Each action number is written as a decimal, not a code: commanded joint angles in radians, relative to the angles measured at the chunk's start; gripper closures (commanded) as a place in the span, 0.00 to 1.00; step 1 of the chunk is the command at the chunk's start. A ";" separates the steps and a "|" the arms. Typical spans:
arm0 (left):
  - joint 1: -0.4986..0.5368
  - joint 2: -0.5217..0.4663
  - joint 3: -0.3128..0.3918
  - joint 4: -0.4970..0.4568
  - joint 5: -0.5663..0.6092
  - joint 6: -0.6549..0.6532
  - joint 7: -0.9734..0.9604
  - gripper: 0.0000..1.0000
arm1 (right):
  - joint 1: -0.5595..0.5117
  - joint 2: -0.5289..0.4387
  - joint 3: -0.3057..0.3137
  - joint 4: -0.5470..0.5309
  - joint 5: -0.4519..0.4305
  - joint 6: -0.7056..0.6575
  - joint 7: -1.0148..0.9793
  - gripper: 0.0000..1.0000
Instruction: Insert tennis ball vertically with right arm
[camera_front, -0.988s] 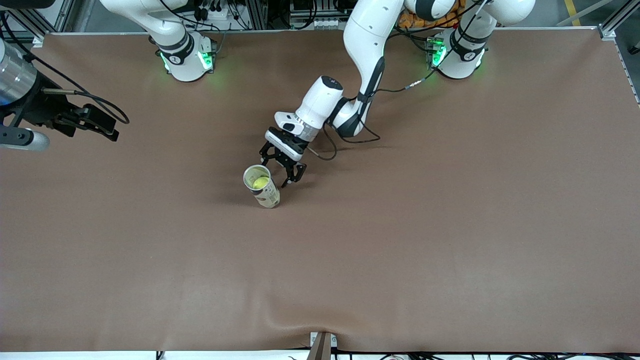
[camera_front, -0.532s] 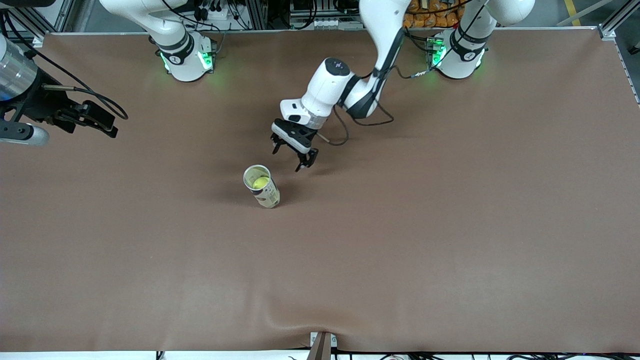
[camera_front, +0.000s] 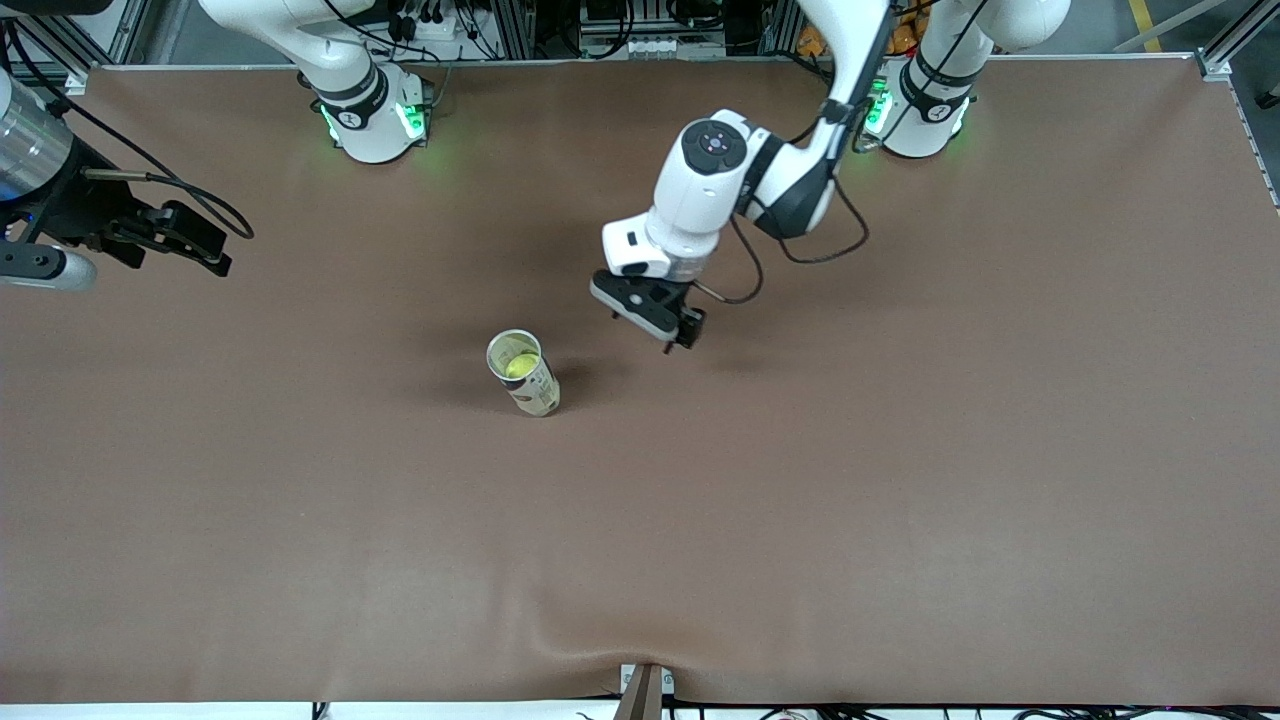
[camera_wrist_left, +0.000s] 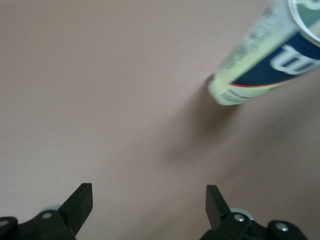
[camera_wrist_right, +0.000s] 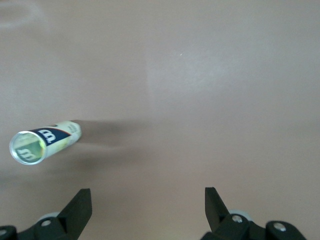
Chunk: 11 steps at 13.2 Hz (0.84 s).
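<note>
A tennis ball can stands upright on the brown table with its top open. A yellow-green tennis ball lies inside it. The can also shows in the left wrist view and in the right wrist view. My left gripper is open and empty over the table, apart from the can, toward the left arm's end. My right gripper is open and empty, high over the right arm's end of the table. Its fingers hold nothing. The left fingers hold nothing.
The brown mat covers the whole table. The two arm bases stand along the edge farthest from the front camera. A small bracket sits at the mat's nearest edge.
My left gripper has drawn away from the can, toward the left arm's end of the table. The can and ball have not moved. My right gripper has barely moved.
</note>
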 joint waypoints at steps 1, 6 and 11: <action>0.100 0.009 0.001 0.098 0.022 -0.183 0.138 0.00 | 0.004 -0.006 -0.010 0.013 -0.041 0.000 -0.086 0.00; 0.304 -0.046 0.013 0.170 0.103 -0.450 0.215 0.00 | -0.001 -0.006 -0.011 0.074 -0.047 -0.011 -0.085 0.00; 0.514 -0.126 0.017 0.227 0.239 -0.605 0.201 0.00 | -0.013 -0.006 -0.005 0.084 -0.054 -0.071 -0.087 0.00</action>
